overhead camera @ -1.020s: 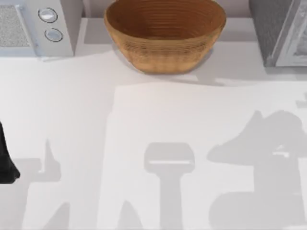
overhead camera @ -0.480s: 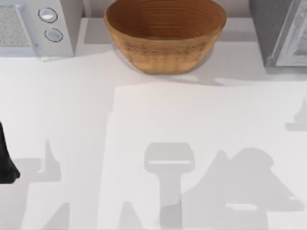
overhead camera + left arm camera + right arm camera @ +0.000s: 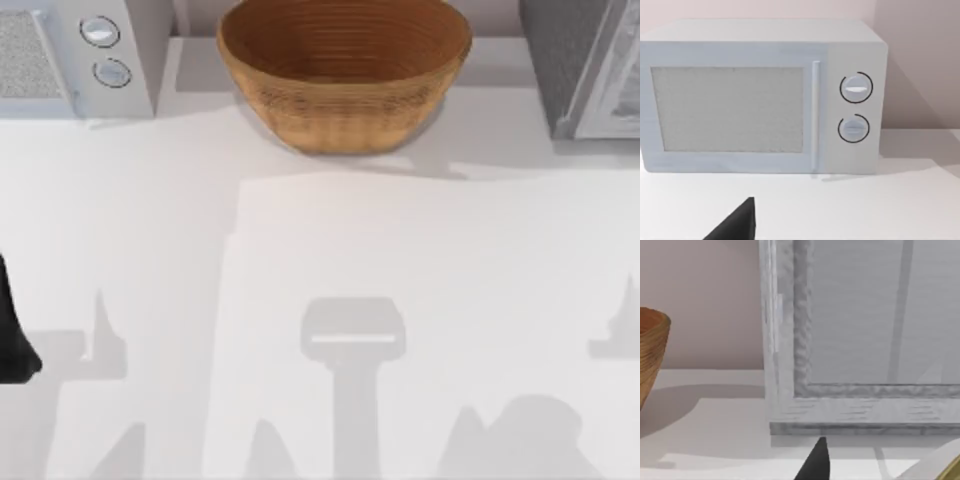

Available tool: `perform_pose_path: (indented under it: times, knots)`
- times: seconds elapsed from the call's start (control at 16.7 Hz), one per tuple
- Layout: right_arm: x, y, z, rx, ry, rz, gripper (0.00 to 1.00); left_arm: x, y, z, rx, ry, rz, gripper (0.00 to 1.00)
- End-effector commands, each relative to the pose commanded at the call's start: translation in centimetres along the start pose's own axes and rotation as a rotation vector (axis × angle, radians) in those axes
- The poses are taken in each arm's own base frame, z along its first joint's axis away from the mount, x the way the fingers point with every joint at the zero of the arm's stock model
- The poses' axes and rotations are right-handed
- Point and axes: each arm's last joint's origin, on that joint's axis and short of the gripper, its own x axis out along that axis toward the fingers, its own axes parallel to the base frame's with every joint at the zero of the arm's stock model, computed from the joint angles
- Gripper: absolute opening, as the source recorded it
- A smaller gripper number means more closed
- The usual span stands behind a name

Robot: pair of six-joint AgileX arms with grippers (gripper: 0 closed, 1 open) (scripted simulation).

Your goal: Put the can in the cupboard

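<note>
Before the grey textured cupboard (image 3: 860, 340), I cannot tell either claw's state; misjudged approach could knock its frame or the woven brown basket (image 3: 345, 70).

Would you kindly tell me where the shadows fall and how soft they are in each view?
Top view: soft grey arm-shaped shadows spread across the lower half of the white table, and the basket throws a faint one beneath its base. Left wrist view: the microwave shades the wall beside it. Right wrist view: a pale shadow lies under the cupboard.
</note>
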Motion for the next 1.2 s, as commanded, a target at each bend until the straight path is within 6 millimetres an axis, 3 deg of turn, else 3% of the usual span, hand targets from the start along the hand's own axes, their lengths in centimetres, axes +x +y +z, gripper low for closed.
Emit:
perform_pose_path:
  times: [0.3,0.72,0.96,1.2]
  knots:
    - [-1.2,0.5,-1.9,0.003,-0.031,0.008,0.00,0.0,0.0,0.0,0.000,0.000,0.000,1.00]
    - [-1.2,0.5,-1.7,0.004,-0.034,0.006,0.00,0.0,0.0,0.0,0.000,0.000,0.000,1.00]
    - [-1.3,0.6,2.1,0.001,-0.033,-0.003,0.00,0.0,0.0,0.0,0.000,0.000,0.000,1.00]
    - [-0.4,0.9,9.7,0.001,-0.019,-0.007,0.00,0.0,0.0,0.0,0.000,0.000,0.000,1.00]
